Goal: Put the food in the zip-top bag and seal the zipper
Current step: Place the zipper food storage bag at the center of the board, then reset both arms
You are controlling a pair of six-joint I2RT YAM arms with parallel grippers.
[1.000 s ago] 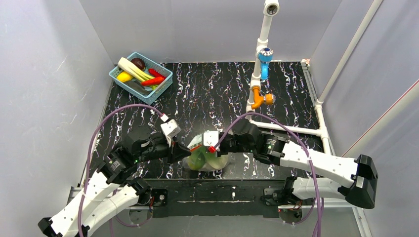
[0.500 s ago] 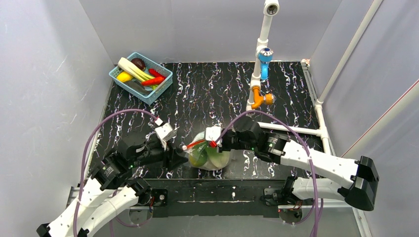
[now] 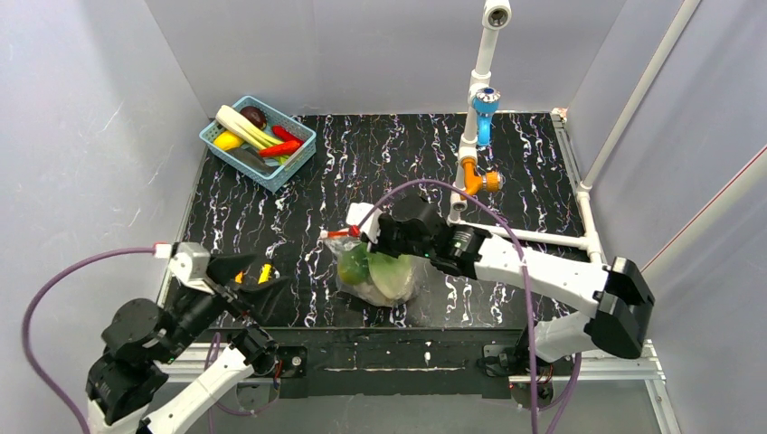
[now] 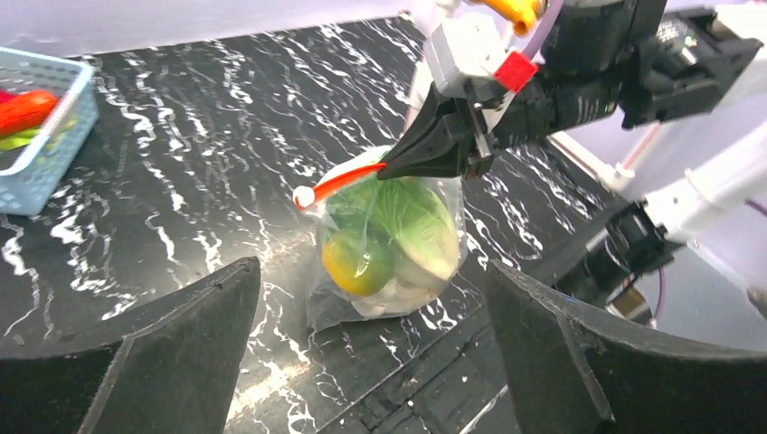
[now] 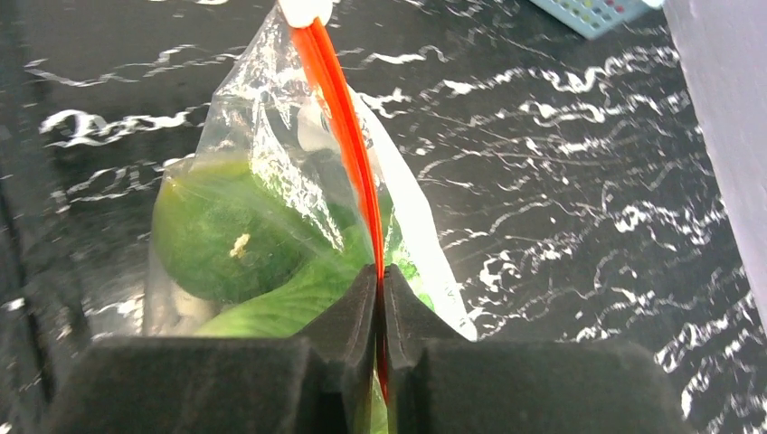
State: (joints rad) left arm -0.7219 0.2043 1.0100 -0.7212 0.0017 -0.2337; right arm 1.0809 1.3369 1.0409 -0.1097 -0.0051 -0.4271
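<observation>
The zip-top bag (image 3: 378, 276) hangs low over the table's near middle, clear and crinkly. Inside it the food shows: a green lettuce (image 4: 411, 212), a yellow-green fruit (image 4: 357, 262) and a white lumpy piece (image 4: 409, 291). The red zipper (image 5: 339, 117) runs along the mouth to a white end piece (image 4: 304, 196). My right gripper (image 5: 380, 287) is shut on the zipper and holds the bag up by it. My left gripper (image 3: 253, 276) stands wide open at the near left, well clear of the bag, with nothing between its fingers (image 4: 181, 344).
A blue basket (image 3: 294, 163) with a long white leek, a red chili and other toy foods sits at the far left corner. A white pipe stand (image 3: 479, 136) with blue and orange fittings rises at the back right. The table's near edge (image 4: 470, 362) lies just below the bag.
My left gripper let go of the zipper's end, opened wide and drew back to the near left. My right gripper kept its grip and carried the bag slightly away.
</observation>
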